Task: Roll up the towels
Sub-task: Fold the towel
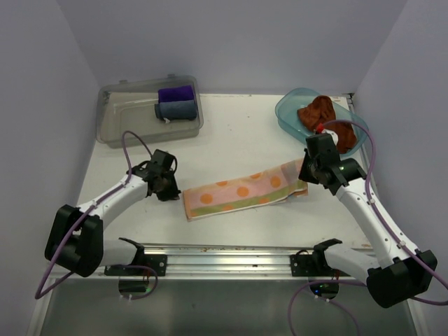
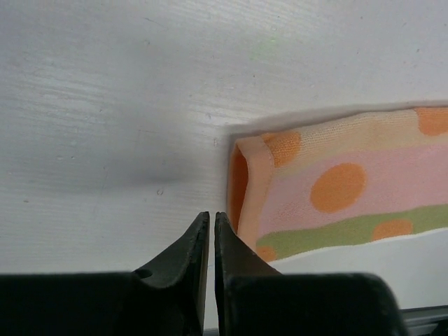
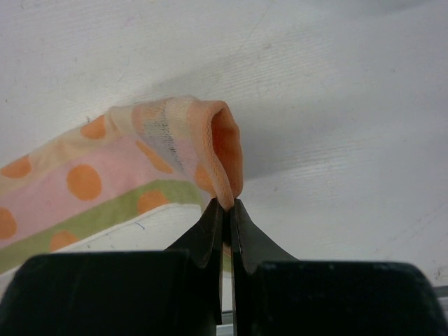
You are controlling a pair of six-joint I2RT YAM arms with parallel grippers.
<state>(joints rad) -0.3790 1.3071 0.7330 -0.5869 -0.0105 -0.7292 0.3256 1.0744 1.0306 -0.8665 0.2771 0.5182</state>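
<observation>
The patterned towel (image 1: pixel 241 192) lies across the middle of the white table (image 1: pixel 238 140), folded into a long strip that runs from near-left to slightly farther right. It is pink with orange dots, a green stripe and a cream band.

The right gripper (image 3: pixel 227 204) is at the strip's right end. Its fingers are pressed together on the hemmed edge of the cloth, and that end stands up off the surface in a small arch.

The left gripper (image 2: pixel 211 217) sits just left of the strip's other end, close to it but not on it. Its fingers are drawn almost together with only a thin slit between them, and nothing is in that slit. The folded left end lies flat, its open fold facing the fingers.

At far right the rust-brown towel (image 1: pixel 316 112) lies crumpled in a pale blue bowl (image 1: pixel 285 117), just beyond the right arm's wrist. At far left a clear plastic bin (image 1: pixel 112 105) holds two rolled cloths side by side — a purple cloth (image 1: pixel 175 93) at the far side and a grey-blue cloth (image 1: pixel 175 110) touching it on the near side.
</observation>
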